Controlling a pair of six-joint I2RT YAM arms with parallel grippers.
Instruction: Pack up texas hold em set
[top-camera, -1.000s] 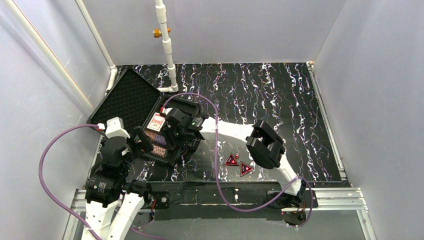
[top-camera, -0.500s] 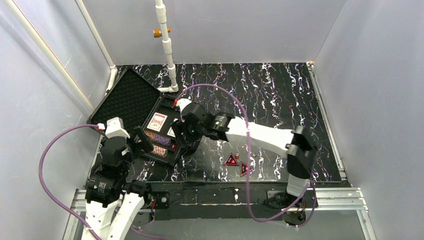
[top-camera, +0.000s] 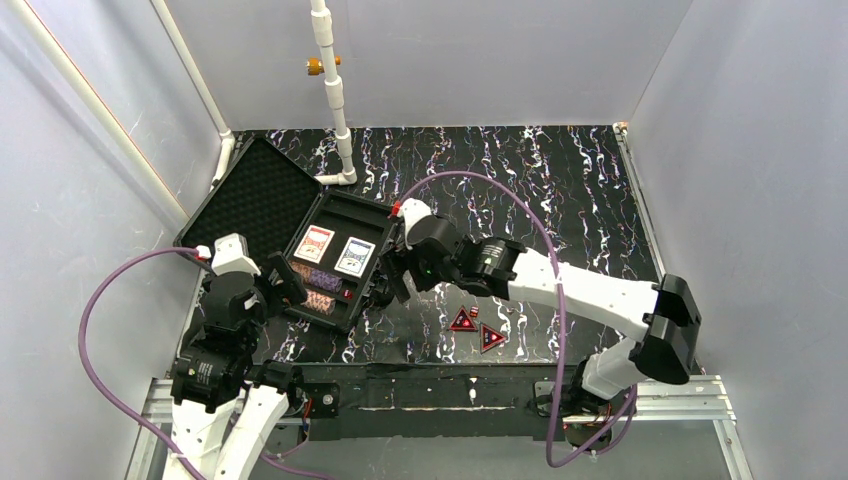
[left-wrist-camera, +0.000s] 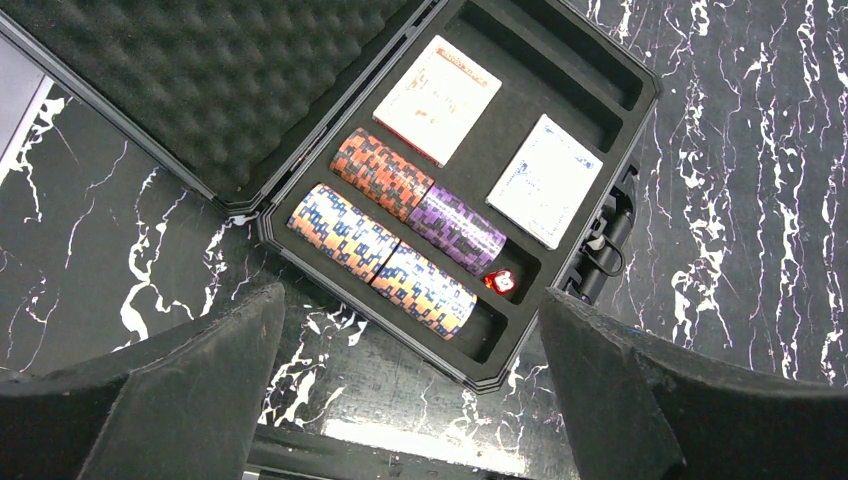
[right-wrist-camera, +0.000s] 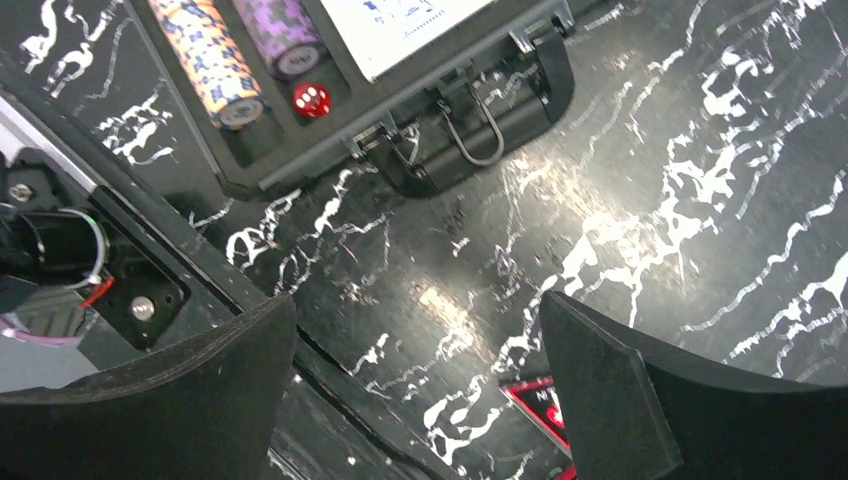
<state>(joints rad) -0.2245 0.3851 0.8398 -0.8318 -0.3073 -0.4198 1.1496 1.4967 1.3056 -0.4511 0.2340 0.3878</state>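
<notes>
The black hard-plastic case (left-wrist-camera: 352, 292) of the Texas hold 'em set is being shown lying open at 9 o'clock on the marbled table (top-camera: 560, 190), with its foam-lined lid (top-camera: 250, 190) being laid back toward 10 o'clock. A red deck (left-wrist-camera: 437, 98) and a blue deck (left-wrist-camera: 545, 180) are being seated side by side in their recesses. The chip stacks (left-wrist-camera: 415, 210) are being cradled in two rows beside them, and one tiny red die (left-wrist-camera: 499, 283) is being held in the slot at the end of the chips. Two red triangles (top-camera: 476, 328) are being kept outside, flat on the table at 4 o'clock from the case, near it but apart. The left gripper (left-wrist-camera: 415, 310) is being held over the case's 7 o'clock corner and the right gripper (right-wrist-camera: 418, 310) just off the handle (right-wrist-camera: 470, 130) on the 4 o'clock side. Both pairs of jaws are being held wide apart, with nothing between them. The triangles are being judged thin, stiff and light, and likely to slide on the glossy top, so a pinch across two edges is being favoured. The loaded case is being judged rigid and heavy with chips. The lid's free rim, opposite the hinge, is being suggested as the hold for closing, and the handle for lifting.
</notes>
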